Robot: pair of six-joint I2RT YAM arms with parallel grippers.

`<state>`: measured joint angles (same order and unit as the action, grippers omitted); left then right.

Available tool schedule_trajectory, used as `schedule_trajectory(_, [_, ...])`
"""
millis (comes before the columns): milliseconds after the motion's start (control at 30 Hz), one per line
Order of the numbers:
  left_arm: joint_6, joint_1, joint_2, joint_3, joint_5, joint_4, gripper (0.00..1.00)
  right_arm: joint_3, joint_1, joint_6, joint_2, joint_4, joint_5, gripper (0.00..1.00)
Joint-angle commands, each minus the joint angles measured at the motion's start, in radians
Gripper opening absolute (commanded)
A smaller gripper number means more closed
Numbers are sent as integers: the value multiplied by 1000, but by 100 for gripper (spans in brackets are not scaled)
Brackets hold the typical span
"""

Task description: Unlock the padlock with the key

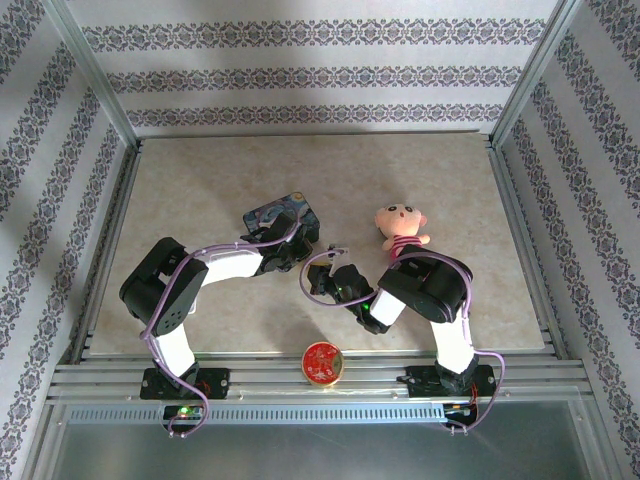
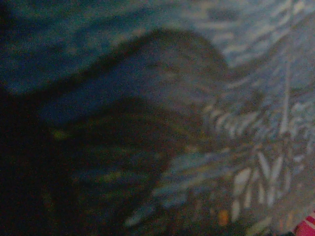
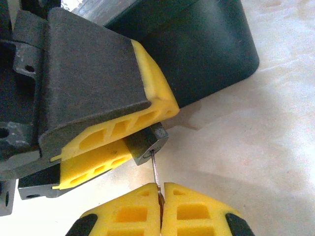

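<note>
Pads (image 3: 133, 211) of the right end effector (image 3: 160, 189) are pressed together on the key (image 3: 155, 169), whose tip touches the padlock (image 3: 146, 143) just ahead, itself clamped tight in the left end effector (image 3: 140, 132). Beneath both lies a beige table (image 1: 200, 180); a blue painted tin (image 1: 270, 213) sits just beyond the left end effector, a doll (image 1: 400, 230) beyond the right one, patterned wallpaper (image 1: 300, 80) all around.

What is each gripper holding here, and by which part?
Left gripper clamps the small dark-grey metal padlock by its body; right gripper pinches the thin grey metal key by its rear end, tip at the padlock.
</note>
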<state>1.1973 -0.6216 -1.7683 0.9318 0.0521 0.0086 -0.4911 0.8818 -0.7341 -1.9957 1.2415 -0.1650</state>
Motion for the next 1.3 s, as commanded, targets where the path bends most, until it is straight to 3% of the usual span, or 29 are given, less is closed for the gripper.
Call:
schedule_trajectory(0, [24,-20,-14,-18,94,10,4,-46,3,-25,-17,109,-26,0])
schedule_trajectory(733, [69,-21,-31,-36,169,82,3,-72,-41,-22,-24,145,81,0])
schedule_trajectory(1067, [105,-21,-17,-46,193,117,3,-88,-67,66,10,145,210,0])
schedule_trajectory(1267, [132,-21,-4,-63,207,149,2,-65,-82,62,27,145,204,0])
